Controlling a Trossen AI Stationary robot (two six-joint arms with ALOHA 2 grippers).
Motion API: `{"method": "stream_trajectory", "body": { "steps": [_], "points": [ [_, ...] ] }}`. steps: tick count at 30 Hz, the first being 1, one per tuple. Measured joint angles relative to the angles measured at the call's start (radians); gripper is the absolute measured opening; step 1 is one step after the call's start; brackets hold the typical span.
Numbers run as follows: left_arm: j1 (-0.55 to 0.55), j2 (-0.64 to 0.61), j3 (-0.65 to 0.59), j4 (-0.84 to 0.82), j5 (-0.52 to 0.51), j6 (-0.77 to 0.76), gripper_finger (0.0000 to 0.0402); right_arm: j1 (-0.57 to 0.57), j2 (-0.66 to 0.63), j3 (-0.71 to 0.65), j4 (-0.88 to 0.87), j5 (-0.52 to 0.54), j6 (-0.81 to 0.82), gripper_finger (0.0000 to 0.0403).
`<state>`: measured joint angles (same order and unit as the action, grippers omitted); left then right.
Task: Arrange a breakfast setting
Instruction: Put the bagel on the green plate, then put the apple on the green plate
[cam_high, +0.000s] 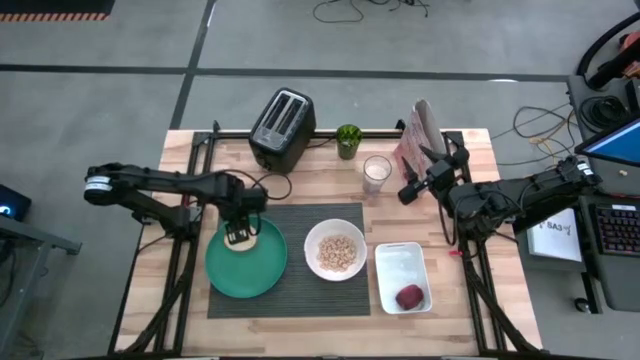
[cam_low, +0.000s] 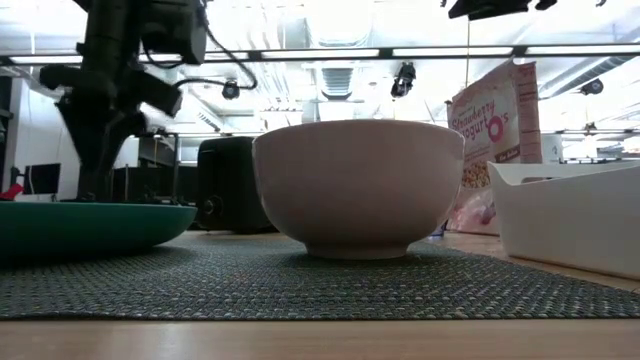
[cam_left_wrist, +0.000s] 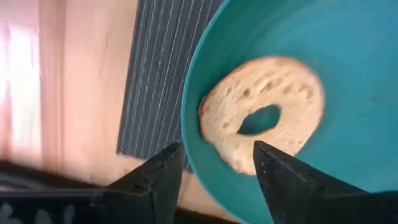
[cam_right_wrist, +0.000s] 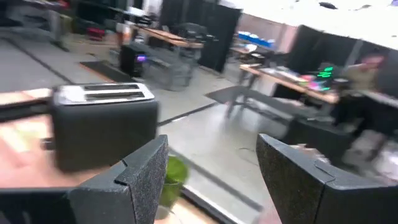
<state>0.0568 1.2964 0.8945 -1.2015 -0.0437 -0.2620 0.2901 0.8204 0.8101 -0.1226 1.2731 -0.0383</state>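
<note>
At lower left of the high view, the left pincer (cam_high: 238, 238) hovers open and empty above a light, soft bagel (cam_left_wrist: 264, 112) on the plate (cam_high: 250, 272), best gripped across its ring.

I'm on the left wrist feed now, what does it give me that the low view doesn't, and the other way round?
Only the left wrist view shows the bagel half lying flat inside the green plate, with the left gripper open just above it, holding nothing.

Only the low view shows the white bowl, the black toaster, the pink cereal box and the white rectangular dish.

Both show the plate, the dark ribbed placemat under it, and the wooden table.
</note>
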Motion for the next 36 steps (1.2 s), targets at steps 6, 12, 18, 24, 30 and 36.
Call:
{"method": "stream_trajectory", "body": {
  "steps": [6,12,18,24,30,36],
  "points": [
    [-0.002,-0.042,0.062,0.188,-0.001,0.164,0.0193,0.0,0.0,0.033,-0.004,-0.247,0.089,0.0235],
    [-0.009,-0.168,0.035,0.605,0.001,0.44,0.0183,-0.002,0.046,0.198,-0.203,-0.518,0.266,0.0235],
    [-0.008,-0.272,0.0,0.846,0.0,0.59,0.0168,-0.003,0.227,0.446,-0.666,-0.704,0.594,0.0235],
    [-0.007,-0.316,-0.001,0.943,-0.011,0.624,0.0161,0.001,0.485,0.629,-1.002,-1.077,0.627,0.0235],
    [-0.007,-0.322,-0.001,1.012,-0.035,0.62,0.016,0.04,0.698,0.67,-1.18,-1.39,0.631,0.0235],
    [-0.008,-0.305,-0.001,1.019,-0.034,0.604,0.016,0.129,0.784,0.66,-1.116,-1.483,0.609,0.0235]
  ]
}}
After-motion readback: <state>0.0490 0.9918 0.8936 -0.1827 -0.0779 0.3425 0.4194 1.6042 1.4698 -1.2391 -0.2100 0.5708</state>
